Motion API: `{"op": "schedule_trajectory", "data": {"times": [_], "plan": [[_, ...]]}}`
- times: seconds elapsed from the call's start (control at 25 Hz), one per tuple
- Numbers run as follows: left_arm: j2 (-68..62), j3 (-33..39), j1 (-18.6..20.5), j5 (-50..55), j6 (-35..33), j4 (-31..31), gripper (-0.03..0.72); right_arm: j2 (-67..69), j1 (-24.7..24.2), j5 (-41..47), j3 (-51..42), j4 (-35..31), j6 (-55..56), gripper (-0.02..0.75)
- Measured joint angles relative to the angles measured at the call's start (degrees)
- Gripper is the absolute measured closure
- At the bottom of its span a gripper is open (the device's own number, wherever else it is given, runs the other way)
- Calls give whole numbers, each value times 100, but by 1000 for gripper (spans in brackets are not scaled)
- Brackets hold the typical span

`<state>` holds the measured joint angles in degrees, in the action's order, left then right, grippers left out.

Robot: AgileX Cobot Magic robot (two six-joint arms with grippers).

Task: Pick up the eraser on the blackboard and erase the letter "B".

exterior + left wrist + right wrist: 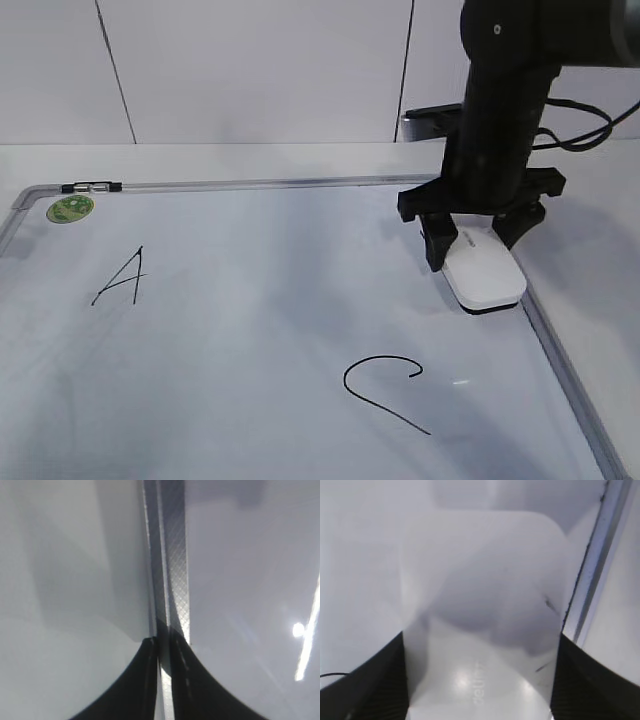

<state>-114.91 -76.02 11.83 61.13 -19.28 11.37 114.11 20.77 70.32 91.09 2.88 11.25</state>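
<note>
- Eraser is held in the air above the blackboard near its right edge, just inside the grey frame, white top up with a dark strip showing along its lower rim.
- Right hand comes straight down over the rear end of the eraser; its black fingers stand on either side of the block, and in the right wrist view the eraser fills the gap between the two dark fingers, both pressed against its long sides, so the hand is clamped on it.
- Grey lettering shows faintly on the eraser top in the right wrist view, too blurred to read.
- Letter "A" sits at the left of the board, and letter "C" lies lower, towards the middle; both are well apart from the eraser.
- Round green sticker sits in the top left corner of the board, beside a small clip on the frame.
- Letter "B" cannot be seen anywhere on the board.
- Left hand hangs over the frame rail in its wrist view, fingers together with only a thin slit between them, holding nothing.
- Blackboard rests on a white table.
</note>
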Motion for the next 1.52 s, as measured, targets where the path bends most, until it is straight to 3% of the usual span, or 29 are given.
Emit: {"op": "schedule_trajectory", "data": {"times": [0.4, 0.6, 1.52], "plan": [[0, 0, 0, 0, 0, 0, 643, 0, -609, -26, -34, -104, -323, 218], [0, 0, 0, 0, 0, 16, 643, 106, -612, -26, -34, -467, -594, 218], [0, 0, 3, 0, 0, 87, 643, 268, -823, -342, -34, -471, -659, 218]]}}
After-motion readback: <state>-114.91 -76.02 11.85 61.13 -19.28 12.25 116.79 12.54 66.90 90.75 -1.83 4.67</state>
